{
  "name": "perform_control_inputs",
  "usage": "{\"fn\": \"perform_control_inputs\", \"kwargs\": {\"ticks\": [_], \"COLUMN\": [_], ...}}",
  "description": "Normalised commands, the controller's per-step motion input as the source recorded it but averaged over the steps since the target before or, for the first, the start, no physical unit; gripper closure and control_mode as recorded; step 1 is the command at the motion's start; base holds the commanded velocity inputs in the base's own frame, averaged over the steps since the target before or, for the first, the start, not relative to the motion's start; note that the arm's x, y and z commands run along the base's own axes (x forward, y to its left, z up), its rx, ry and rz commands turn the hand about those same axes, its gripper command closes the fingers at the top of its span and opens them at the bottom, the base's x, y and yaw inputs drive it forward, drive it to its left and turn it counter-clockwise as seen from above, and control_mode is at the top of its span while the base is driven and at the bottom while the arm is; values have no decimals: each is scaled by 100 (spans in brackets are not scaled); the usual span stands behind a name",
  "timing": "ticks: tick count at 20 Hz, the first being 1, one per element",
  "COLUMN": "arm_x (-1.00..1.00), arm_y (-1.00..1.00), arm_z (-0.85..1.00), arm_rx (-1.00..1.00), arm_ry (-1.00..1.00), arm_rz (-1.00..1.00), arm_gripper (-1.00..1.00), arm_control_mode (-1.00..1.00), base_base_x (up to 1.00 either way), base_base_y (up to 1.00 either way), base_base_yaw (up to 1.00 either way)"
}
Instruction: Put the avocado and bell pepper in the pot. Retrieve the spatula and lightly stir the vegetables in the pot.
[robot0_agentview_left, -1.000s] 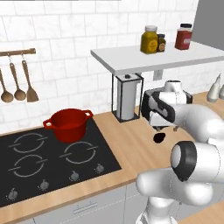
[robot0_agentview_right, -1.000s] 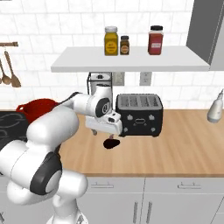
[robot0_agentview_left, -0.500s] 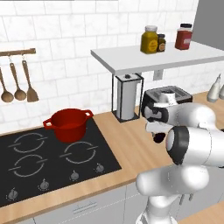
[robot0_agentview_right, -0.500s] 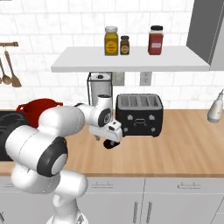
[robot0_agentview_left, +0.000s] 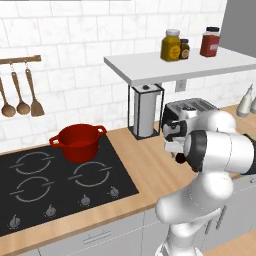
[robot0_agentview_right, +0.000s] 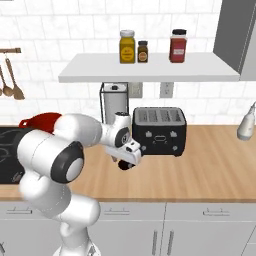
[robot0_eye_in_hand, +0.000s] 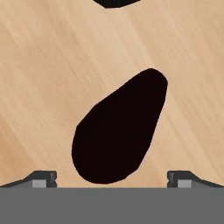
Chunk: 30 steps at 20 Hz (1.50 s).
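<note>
**Gripper poised over the avocado, pot waiting across the counter**

Left base view first: the pot (robot0_agentview_left: 78, 142) sits on the far part of the black stovetop (robot0_agentview_left: 60, 182), lid off, well apart from the action. The arm is folded in tight on the right, its wrist tucked down in front of the toaster (robot0_agentview_left: 189, 107), and the avocado (robot0_agentview_left: 180, 159) shows as a dark shape just under the white wrist, on the wooden counter (robot0_agentview_left: 145, 170). Whether anything sits between the fingers can't be read from here.

Over to the right base view: same story from the other side. The gripper (robot0_agentview_right: 126, 165) points down at the counter just in front of the toaster (robot0_agentview_right: 159, 131), with the paper towel holder (robot0_agentview_right: 114, 102) behind. The pot's red rim (robot0_agentview_right: 42, 120) peeks out behind the arm's shoulder, off to the left. No bell pepper picked out in these shots, but the spatula hangs on the wall rack in the left base view.

Now the hand view, and here's the prize: the avocado (robot0_eye_in_hand: 120, 129), a dark teardrop lying flat on the wood, narrow end up and to the right. The two fingertips (robot0_eye_in_hand: 41, 178) stand wide apart at the bottom corners, holding nothing, with the fruit's fat end between them.

The job now, by my reading, is the pick. Come straight down, keep the fat end centred between the fingers, and close across the width rather than the length. It's smooth and rounded, so an off-centre pinch could squirt it sideways.
</note>
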Motion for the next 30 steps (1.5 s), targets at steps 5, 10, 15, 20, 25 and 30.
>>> {"fn": "perform_control_inputs", "kwargs": {"ticks": [5,10,15,20,25,30], "arm_x": [16,16,7,-10,-88,-82], "arm_y": [-5,0,0,4,46,69], "arm_z": [-25,-26,-18,0,18,48], "arm_rx": [1,3,0,2,3,0], "arm_ry": [0,0,0,-1,-24,-20], "arm_rz": [-5,-4,-1,1,17,38], "arm_gripper": [-100,-100,100,100,100,100], "arm_control_mode": [-100,-100,-100,-100,-100,-100], "base_base_x": [0,0,0,0,0,0], "base_base_y": [0,0,0,0,0,0], "base_base_yaw": [0,0,0,0,0,0]}}
